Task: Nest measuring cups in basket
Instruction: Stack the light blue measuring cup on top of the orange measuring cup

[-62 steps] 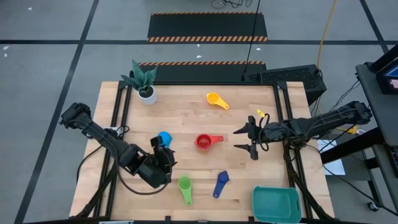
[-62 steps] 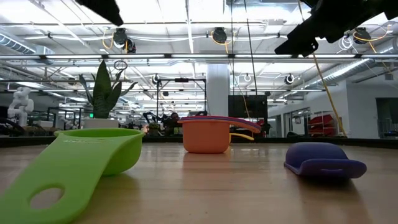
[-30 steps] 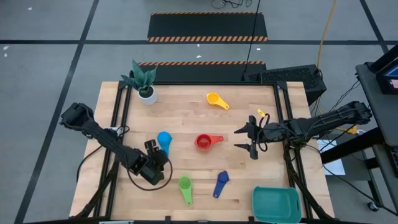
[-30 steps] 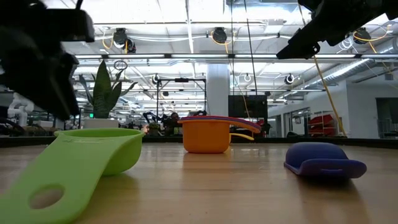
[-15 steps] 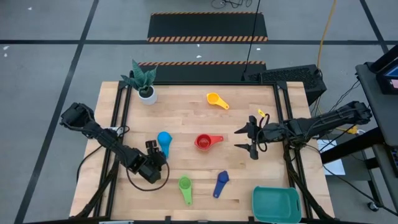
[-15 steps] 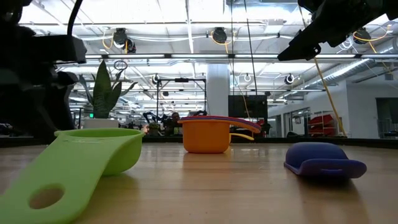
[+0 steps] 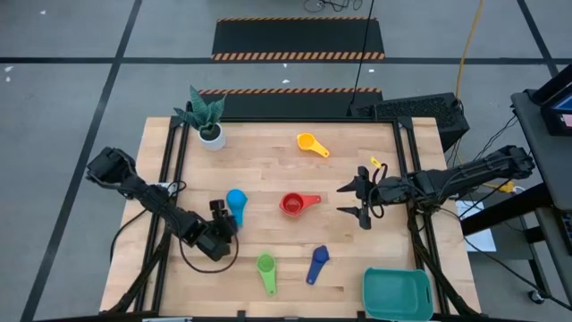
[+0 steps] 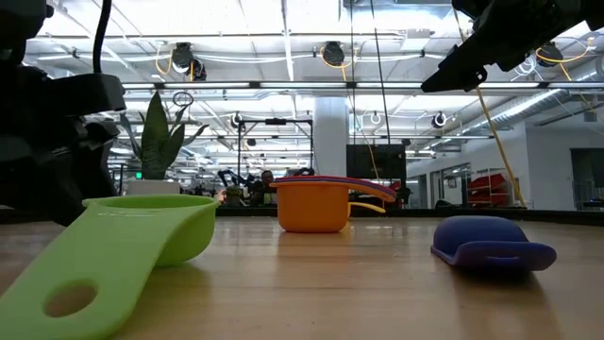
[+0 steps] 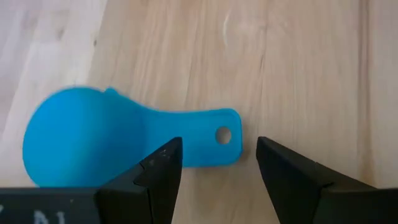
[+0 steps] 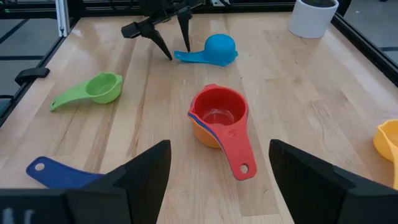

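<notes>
Left gripper (image 9: 211, 163): your fingers stand apart, straddling the handle end of the light blue cup (image 9: 93, 144), which lies upside down on the bench (image 7: 268, 170) — nothing is clamped yet.
Slip risk: the handle is thin and flat against the wood; if you close too high, the fingers may skate over it or flick the cup away.
Right gripper (image 7: 360, 199): it hangs with fingers apart above the bench, just beside the red cup (image 10: 219, 112), holding nothing.
Stack risk: the red cup already sits in an orange one — a careless nudge could tip the stack.
Basket (image 7: 397, 293): it sits at the bench's near right corner, well apart from the light blue cup; a long carry invites a drop.
</notes>
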You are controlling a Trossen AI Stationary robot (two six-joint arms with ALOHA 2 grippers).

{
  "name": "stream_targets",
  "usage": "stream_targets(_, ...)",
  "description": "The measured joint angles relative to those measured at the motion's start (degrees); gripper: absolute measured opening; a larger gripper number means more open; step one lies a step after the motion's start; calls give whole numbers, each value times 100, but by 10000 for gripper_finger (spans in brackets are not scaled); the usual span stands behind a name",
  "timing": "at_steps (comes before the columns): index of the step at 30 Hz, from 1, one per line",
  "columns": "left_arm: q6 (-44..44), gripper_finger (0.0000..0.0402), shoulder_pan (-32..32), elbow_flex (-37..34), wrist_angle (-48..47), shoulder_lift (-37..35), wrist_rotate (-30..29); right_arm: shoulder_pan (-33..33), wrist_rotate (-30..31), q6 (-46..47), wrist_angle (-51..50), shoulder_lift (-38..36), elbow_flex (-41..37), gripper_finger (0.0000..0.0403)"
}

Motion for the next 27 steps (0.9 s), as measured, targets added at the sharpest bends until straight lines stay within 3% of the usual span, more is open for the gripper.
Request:
stream_targets(16, 60, 202, 212, -318, 384, -10, -123, 0, 0, 2, -13, 0, 0, 265)
stream_targets(27, 703, 43, 229, -468, 446, 3, -414, 0, 0, 38, -13, 0, 0, 265)
